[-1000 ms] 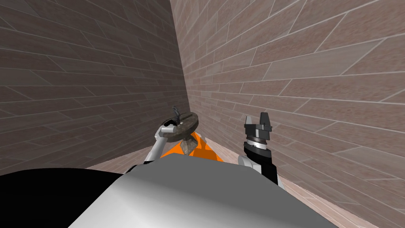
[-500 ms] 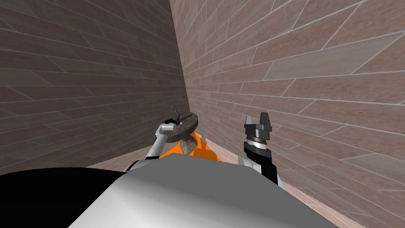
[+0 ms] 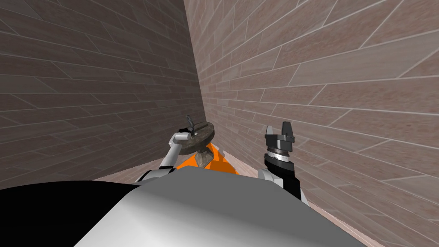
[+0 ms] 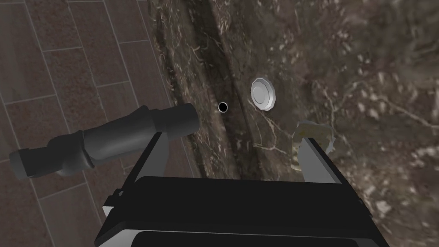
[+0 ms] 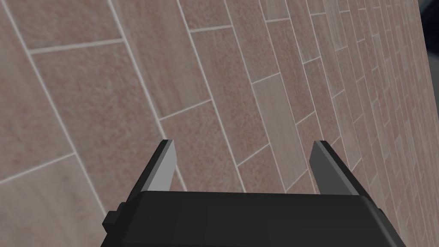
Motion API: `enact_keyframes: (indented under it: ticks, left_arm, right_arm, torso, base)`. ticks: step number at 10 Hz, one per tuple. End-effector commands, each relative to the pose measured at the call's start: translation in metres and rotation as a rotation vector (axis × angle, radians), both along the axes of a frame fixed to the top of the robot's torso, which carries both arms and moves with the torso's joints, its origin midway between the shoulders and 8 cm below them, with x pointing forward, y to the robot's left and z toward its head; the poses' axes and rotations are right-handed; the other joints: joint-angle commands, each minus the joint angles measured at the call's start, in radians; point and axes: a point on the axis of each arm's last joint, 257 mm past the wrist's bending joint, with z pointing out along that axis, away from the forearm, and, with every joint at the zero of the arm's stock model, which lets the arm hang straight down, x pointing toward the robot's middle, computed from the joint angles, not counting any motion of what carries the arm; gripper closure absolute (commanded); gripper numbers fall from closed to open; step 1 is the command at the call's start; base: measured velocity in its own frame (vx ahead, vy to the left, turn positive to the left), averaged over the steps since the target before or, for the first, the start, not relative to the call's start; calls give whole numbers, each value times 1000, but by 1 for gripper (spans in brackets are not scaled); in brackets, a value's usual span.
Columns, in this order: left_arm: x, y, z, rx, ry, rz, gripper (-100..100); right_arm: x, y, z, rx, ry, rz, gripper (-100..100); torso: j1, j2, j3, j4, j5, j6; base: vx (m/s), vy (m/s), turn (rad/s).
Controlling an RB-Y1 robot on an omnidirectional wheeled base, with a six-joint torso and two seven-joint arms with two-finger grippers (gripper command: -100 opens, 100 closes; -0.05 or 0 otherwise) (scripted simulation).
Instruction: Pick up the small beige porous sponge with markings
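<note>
1. The sponge (image 4: 316, 134) is a small, pale beige lump lying on the dark marbled basin (image 4: 364, 64), near the silver drain plug (image 4: 262, 94). Its markings are too small to make out.
2. By my judgement it will handle as very light, soft and squashy, with a rough open surface that should not slip between the blades. There is nothing in it to break. It will give under pressure, so a pinch must close well in before it holds, and a stray nudge could push it across the smooth stone.
3. The best hold looks to be across its middle, one blade on each side and low against the basin, so the fingers take the body rather than an edge.
4. The left gripper (image 4: 236, 137) looks down on the basin with its fingers spread wide and nothing between them. The sponge sits at the tip of one finger, partly hidden behind it — not in the gap. The dark tap (image 4: 107, 141) lies close by the other finger, and I cannot tell whether they touch.
5. To centre the sponge, the hand would likely need to shift sideways towards it, away from the tap.
6. In the head view the left arm reaches forward to the round basin in the corner, with an orange shape (image 3: 219, 163) beneath it.
7. The right gripper (image 3: 278, 128) is raised near the tiled wall (image 3: 343, 85), well apart from the basin — fingers spread, empty.
</note>
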Motion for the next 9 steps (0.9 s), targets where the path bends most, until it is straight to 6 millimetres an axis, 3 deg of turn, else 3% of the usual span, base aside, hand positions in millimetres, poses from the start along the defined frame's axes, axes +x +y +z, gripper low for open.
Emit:
enact_keyframes:
  ticks: [1, 9]
  left_arm:
    - [-4, 4, -11, -21, 55, 12, -100]
    - [-28, 17, -52, -103, 274, 66, -100]
  right_arm:
    - [0, 0, 0, 0, 0, 0, 0]
    - [0, 0, 0, 0, 0, 0, 0]
  torso:
    - [0, 0, 0, 0, 0, 0]
    - [0, -1, -1, 0, 0, 0]
  base:
    - [28, -25, 41]
    - [35, -23, 46]
